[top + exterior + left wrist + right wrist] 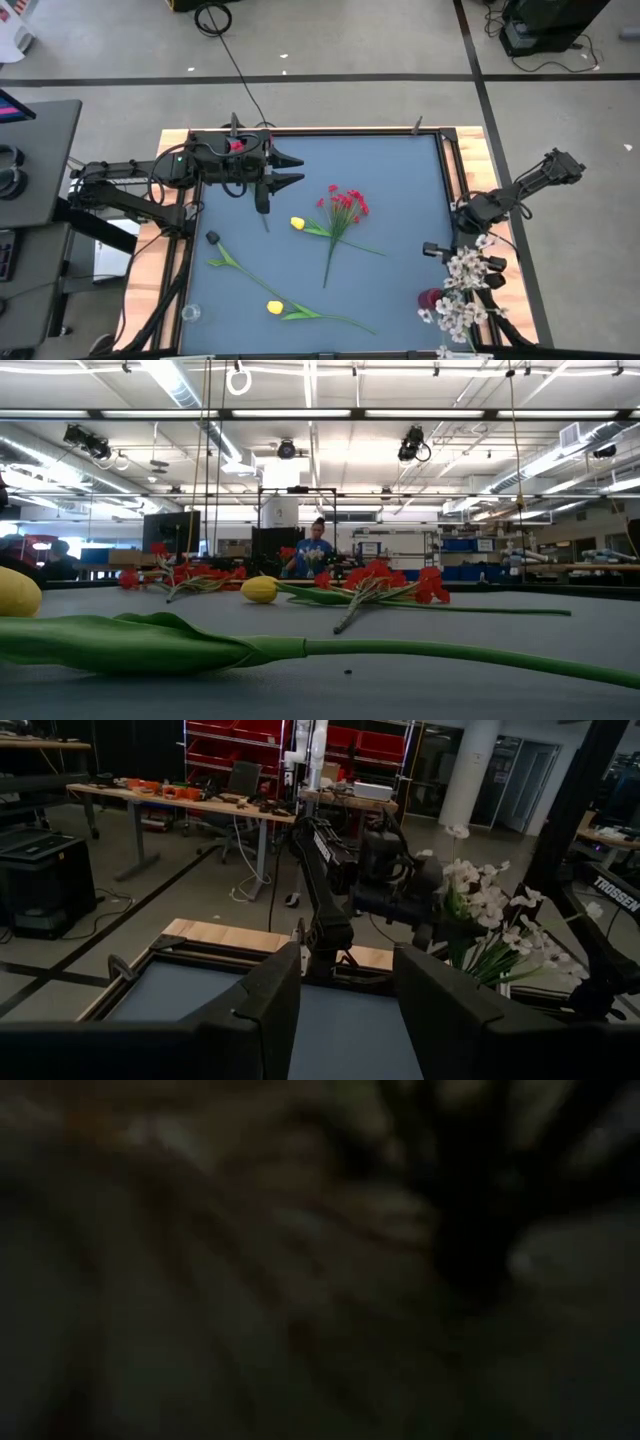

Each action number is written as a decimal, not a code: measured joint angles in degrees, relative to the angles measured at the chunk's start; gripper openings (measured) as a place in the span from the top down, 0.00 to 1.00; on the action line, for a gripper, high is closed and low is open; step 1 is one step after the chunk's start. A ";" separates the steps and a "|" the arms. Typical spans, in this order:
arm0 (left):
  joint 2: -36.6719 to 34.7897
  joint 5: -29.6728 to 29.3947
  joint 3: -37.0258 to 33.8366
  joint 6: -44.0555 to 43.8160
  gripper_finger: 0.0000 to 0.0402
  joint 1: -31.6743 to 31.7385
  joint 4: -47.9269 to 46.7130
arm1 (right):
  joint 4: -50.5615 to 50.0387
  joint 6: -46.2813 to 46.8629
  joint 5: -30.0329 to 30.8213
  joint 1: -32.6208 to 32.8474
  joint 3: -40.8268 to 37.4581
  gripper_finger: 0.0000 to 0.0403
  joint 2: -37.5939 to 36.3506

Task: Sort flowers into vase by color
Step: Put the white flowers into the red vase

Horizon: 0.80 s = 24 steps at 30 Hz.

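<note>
Our right gripper (462, 262) is buried in the white flowers (463, 290) at the counter's (400, 170) corner; we cannot tell its grip. Red flowers (346, 205) and two yellow tulips (297, 224) lie mid-counter, and our left gripper (293, 171) waits apart nearby.

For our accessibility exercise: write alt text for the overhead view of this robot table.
Two yellow tulips and a red flower lie on a blue-grey table. White blossoms cluster at its right edge by the right gripper; the left gripper waits, jaws apart.
</note>
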 joint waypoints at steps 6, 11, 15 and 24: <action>0.00 -0.02 0.00 0.00 0.58 0.01 0.02 | 0.63 2.36 0.39 0.00 0.00 0.80 -0.37; 0.00 -0.01 0.00 0.00 0.58 0.01 0.02 | 0.76 1.86 0.72 -1.01 0.00 0.66 -2.34; 0.00 -0.02 0.00 0.00 0.58 0.00 0.01 | 0.78 1.75 0.52 -2.91 -0.02 0.53 -5.27; 0.00 -0.01 0.00 0.00 0.58 0.00 0.00 | 0.78 7.06 -1.01 -4.68 -0.02 0.38 -14.10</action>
